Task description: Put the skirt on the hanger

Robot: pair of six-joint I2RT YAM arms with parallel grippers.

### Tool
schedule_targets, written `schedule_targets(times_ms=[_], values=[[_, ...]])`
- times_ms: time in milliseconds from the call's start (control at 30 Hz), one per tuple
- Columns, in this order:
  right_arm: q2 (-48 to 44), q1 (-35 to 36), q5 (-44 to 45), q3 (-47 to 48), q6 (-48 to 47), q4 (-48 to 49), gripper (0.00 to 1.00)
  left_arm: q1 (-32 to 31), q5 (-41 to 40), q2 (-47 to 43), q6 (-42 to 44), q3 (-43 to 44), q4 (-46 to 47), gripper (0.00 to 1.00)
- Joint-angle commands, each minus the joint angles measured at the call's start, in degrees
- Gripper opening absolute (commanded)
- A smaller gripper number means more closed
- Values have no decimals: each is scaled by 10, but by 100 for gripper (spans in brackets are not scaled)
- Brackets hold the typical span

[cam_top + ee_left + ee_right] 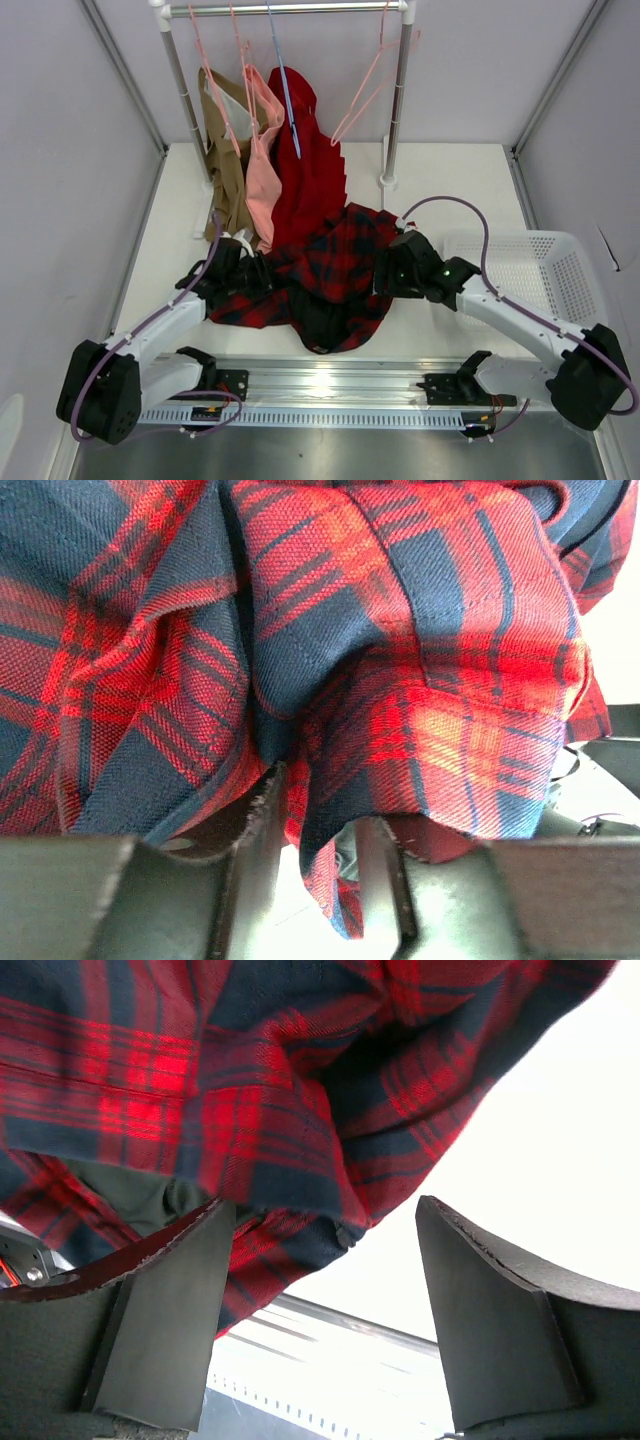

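Observation:
The red-and-black tartan skirt (340, 262) lies bunched between my two grippers at the table's front middle, its dark lining showing at the near edge. My left gripper (262, 270) is at its left side. In the left wrist view the skirt (400, 660) fills the frame and a fold hangs between the narrowly set fingers of that gripper (322, 880). My right gripper (385, 270) is at the skirt's right side. In the right wrist view it (325, 1290) is open, with the skirt (250, 1090) beyond its left finger. The pale-pink hanger (362, 95) hangs empty on the rail, right of the garments.
A rail (290, 8) on two posts stands at the back, holding a tan garment (222, 150), a pink one (262, 160), a plain red pleated one (312, 175) and a thin blue hanger (285, 90). A white basket (545, 262) stands at the right.

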Motion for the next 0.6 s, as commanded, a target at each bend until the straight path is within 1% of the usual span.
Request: schedule_targets(times_ms=[0, 133, 200, 400, 567], values=[[-32, 8, 68, 35, 16, -68, 78, -8, -17, -17, 16, 24, -13, 41], [-56, 8, 79, 44, 21, -84, 79, -15, -27, -32, 37, 39, -32, 48], [-58, 12, 78, 52, 21, -90, 77, -15, -29, -38, 44, 47, -48, 52], [-52, 22, 86, 61, 18, -96, 76, -16, -25, -52, 81, 89, -88, 58], [-53, 22, 93, 73, 16, -101, 76, -16, -33, -69, 106, 134, -140, 63]])
